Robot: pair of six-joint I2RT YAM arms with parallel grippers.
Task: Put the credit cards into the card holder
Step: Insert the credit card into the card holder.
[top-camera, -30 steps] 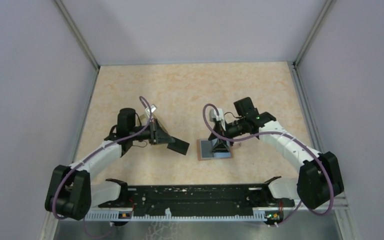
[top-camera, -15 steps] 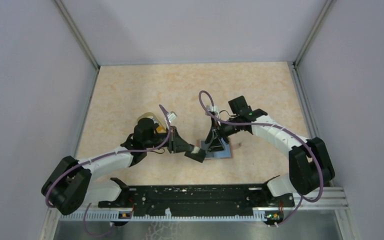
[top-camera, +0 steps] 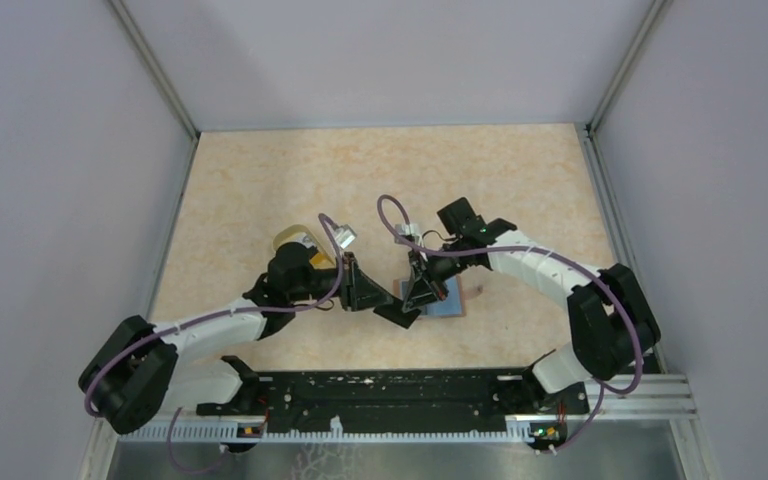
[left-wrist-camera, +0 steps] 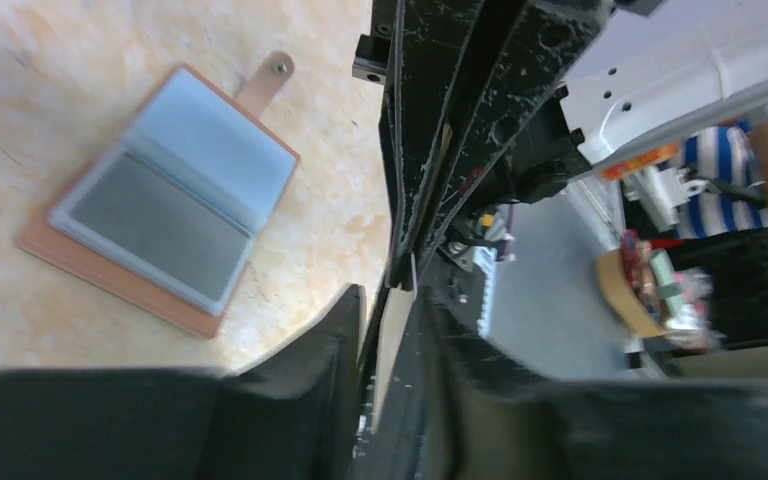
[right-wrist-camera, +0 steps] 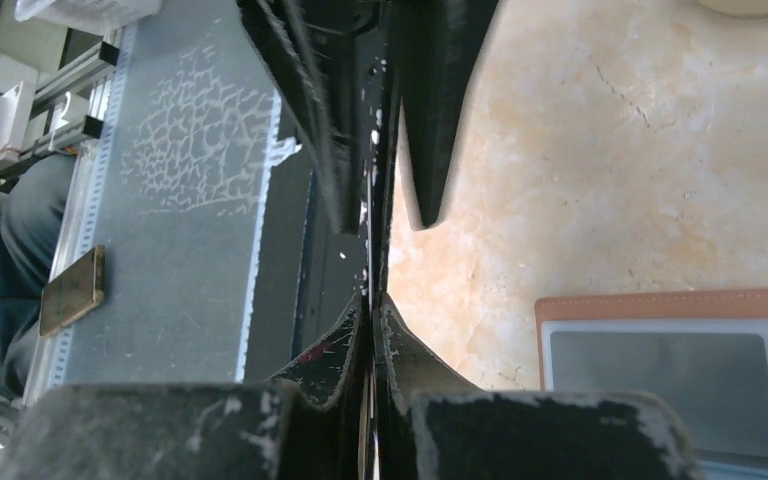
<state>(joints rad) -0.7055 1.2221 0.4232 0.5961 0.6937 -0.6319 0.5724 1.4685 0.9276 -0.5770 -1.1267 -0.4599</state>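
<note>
The card holder (top-camera: 448,301) lies open on the table, reddish-brown outside with a light blue lining (left-wrist-camera: 175,190); its corner also shows in the right wrist view (right-wrist-camera: 660,375). Just left of it the two grippers meet tip to tip above the table. A black-topped credit card (left-wrist-camera: 393,335) is between them. My right gripper (right-wrist-camera: 372,300) is shut on the card's thin edge (right-wrist-camera: 371,400). My left gripper (left-wrist-camera: 392,300) has its jaws slightly parted, with the card still between its fingers (left-wrist-camera: 335,345). From above, the card shows dark between the grippers.
A shallow yellowish tray lies behind the left arm's wrist. The black rail (top-camera: 390,392) with both arm bases runs along the near edge. Walls enclose the table on three sides.
My left arm swung right with the card toward the card holder. My right gripper moved left from over the card holder and shut on the card. The left jaws have loosened.
</note>
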